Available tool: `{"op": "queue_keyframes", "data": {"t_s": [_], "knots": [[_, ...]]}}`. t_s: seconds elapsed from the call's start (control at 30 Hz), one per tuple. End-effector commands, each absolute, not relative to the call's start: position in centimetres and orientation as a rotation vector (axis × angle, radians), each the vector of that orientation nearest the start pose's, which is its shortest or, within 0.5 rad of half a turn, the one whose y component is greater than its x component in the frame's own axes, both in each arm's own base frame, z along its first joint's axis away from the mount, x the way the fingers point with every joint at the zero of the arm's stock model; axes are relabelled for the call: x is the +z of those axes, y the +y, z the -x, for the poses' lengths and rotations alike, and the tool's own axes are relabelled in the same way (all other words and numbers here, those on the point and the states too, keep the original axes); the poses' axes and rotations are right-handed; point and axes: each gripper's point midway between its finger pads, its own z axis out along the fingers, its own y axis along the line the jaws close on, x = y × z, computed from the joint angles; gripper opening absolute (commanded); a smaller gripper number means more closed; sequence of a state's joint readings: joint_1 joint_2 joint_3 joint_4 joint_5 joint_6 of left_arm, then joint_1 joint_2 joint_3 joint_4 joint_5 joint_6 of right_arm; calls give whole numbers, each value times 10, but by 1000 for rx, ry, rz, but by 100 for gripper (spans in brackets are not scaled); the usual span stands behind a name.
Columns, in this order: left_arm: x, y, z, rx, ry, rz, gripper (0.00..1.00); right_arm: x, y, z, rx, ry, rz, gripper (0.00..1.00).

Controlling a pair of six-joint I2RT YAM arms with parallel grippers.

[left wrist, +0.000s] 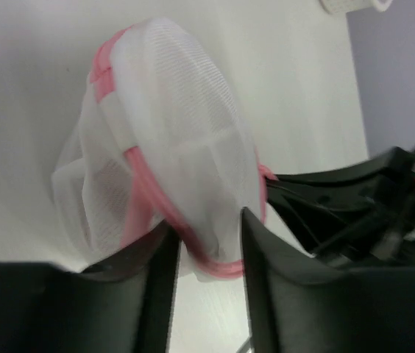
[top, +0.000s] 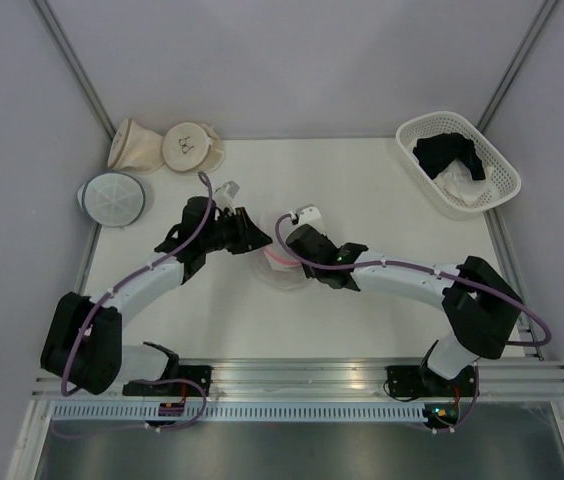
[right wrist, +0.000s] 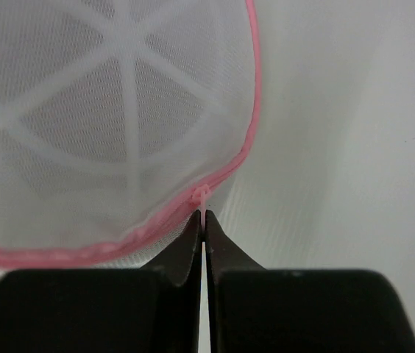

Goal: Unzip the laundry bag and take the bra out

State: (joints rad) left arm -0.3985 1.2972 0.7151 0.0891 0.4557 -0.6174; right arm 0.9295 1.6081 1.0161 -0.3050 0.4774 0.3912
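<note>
The right gripper (right wrist: 204, 218) is pinched tight on the single pink zipper pull (right wrist: 202, 197) of the one laundry bag (right wrist: 104, 110). The left gripper (left wrist: 207, 222) stands narrowly apart around the bag's pink rim (left wrist: 143, 184), and a real pinch cannot be told. The bag lies mid-table (top: 362, 190) between them; far left sit two beige pouches (top: 134, 143) and one grey-blue-rimmed pouch (top: 112, 197), and far right one white basket (top: 432, 117) holds one black garment (top: 449, 153) and one white cloth (top: 462, 187).

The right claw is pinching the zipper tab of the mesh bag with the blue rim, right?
Not quite: the rim is pink, not blue. The right wrist view shows the right claw pinching the zipper tab of the pink-rimmed mesh bag.
</note>
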Motion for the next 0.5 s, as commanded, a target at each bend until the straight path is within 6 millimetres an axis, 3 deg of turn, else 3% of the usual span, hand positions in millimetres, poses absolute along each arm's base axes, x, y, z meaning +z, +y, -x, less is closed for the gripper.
{"op": "queue_keyframes", "data": {"t_s": [0.0, 0.07, 0.1, 0.2, 0.3, 0.33, 0.4, 0.43, 0.47], "knots": [[159, -241, -332, -1035, 2119, -135, 47, 120, 267, -290, 83, 2212, 394, 0], [147, -243, -353, -999, 2150, -92, 76, 124, 264, -287, 93, 2208, 389, 1], [140, -241, -357, -977, 2180, -68, 80, 125, 262, -286, 92, 2211, 389, 0], [135, -235, -368, -917, 2198, 15, 85, 128, 258, -281, 115, 2208, 379, 0], [142, -212, -367, -806, 2176, 168, 88, 129, 258, -275, 147, 2214, 390, 0], [132, -194, -361, -712, 2206, 251, 89, 128, 258, -273, 155, 2219, 391, 0], [147, -178, -347, -677, 2184, 346, 91, 126, 263, -270, 196, 2228, 404, 0], [138, -170, -335, -642, 2218, 390, 91, 122, 265, -267, 213, 2236, 414, 0], [153, -166, -327, -673, 2182, 426, 91, 120, 268, -265, 237, 2240, 422, 0]]}}
